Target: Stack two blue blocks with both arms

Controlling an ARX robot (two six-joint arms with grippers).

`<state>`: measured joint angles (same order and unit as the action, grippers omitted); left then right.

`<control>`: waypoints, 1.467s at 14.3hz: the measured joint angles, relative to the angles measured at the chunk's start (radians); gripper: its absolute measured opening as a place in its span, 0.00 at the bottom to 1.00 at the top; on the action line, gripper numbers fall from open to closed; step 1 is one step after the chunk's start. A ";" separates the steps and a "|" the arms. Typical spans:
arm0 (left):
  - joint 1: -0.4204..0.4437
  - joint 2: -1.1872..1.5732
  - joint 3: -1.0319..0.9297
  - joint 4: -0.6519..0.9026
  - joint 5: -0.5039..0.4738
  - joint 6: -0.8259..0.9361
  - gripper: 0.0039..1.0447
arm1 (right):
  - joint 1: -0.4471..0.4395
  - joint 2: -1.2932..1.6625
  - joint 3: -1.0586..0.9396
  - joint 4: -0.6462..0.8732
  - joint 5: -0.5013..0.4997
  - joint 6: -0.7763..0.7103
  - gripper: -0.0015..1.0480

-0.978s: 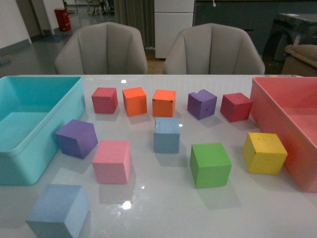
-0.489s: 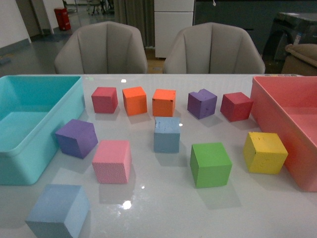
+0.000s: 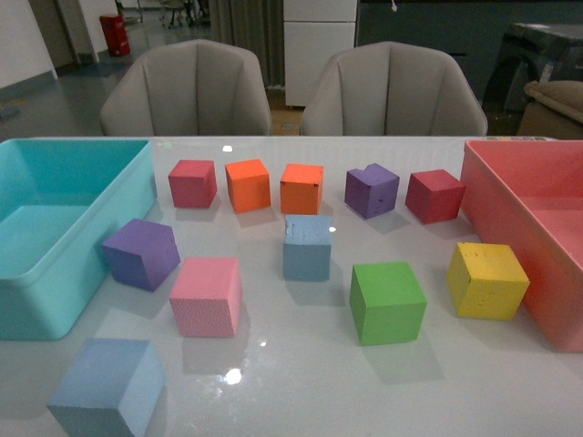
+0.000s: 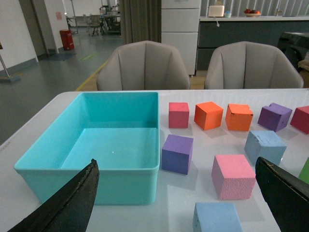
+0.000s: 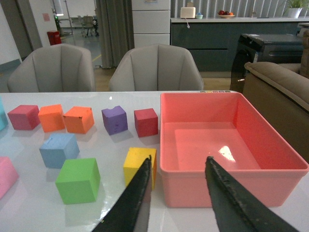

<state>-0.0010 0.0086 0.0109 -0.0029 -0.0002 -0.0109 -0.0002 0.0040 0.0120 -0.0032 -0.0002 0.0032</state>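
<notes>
One blue block (image 3: pixel 307 247) stands near the middle of the table; it also shows in the left wrist view (image 4: pixel 265 147) and the right wrist view (image 5: pixel 59 149). The second blue block (image 3: pixel 107 387) sits at the near left edge and shows in the left wrist view (image 4: pixel 217 217). Neither arm shows in the front view. My left gripper (image 4: pixel 178 191) is open and empty, above the near left of the table beside the teal bin. My right gripper (image 5: pixel 177 186) is open and empty, over the near wall of the pink bin.
A teal bin (image 3: pixel 55 273) stands at the left, a pink bin (image 3: pixel 510 196) at the right. Red (image 3: pixel 192 183), orange (image 3: pixel 248 185), orange (image 3: pixel 301 188), purple (image 3: pixel 371 191) and red (image 3: pixel 434 196) cubes line the back. Purple (image 3: pixel 140 253), pink (image 3: pixel 207 296), green (image 3: pixel 387 301) and yellow (image 3: pixel 486 279) cubes stand nearer.
</notes>
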 joint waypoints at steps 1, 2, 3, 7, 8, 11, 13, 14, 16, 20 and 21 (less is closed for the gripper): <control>0.000 0.000 0.000 0.000 0.000 0.000 0.94 | 0.000 0.000 0.000 0.000 0.000 0.000 0.37; 0.000 0.000 0.000 0.000 0.000 0.000 0.94 | 0.000 0.000 0.000 0.000 0.000 0.000 0.50; 0.000 0.000 0.000 0.000 0.000 0.000 0.94 | 0.000 0.000 0.000 0.000 0.000 0.000 0.74; -0.025 0.332 0.215 -0.217 0.152 0.016 0.94 | 0.000 0.000 0.000 0.000 0.000 0.000 0.94; -0.058 0.440 0.215 -0.137 0.129 0.015 0.94 | 0.000 0.000 0.000 0.000 0.000 0.000 0.94; -0.295 0.940 0.230 0.239 0.010 -0.023 0.94 | 0.000 0.000 0.000 0.000 0.000 0.000 0.94; -0.363 1.393 0.335 0.394 -0.041 -0.050 0.94 | 0.000 0.000 0.000 0.000 0.000 0.000 0.94; -0.360 1.437 0.349 0.390 -0.041 -0.060 0.94 | 0.000 0.000 0.000 0.000 0.000 0.000 0.94; -0.356 1.476 0.364 0.375 -0.040 -0.069 0.94 | 0.000 0.000 0.000 0.000 0.000 0.000 0.94; -0.316 1.552 0.411 0.385 -0.048 -0.069 0.94 | 0.000 0.000 0.000 0.000 0.000 0.000 0.94; -0.295 1.567 0.417 0.379 -0.061 -0.069 0.94 | 0.000 0.000 0.000 0.000 0.000 0.000 0.94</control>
<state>-0.2962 1.5761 0.4282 0.3763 -0.0612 -0.0799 -0.0002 0.0040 0.0120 -0.0032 -0.0002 0.0029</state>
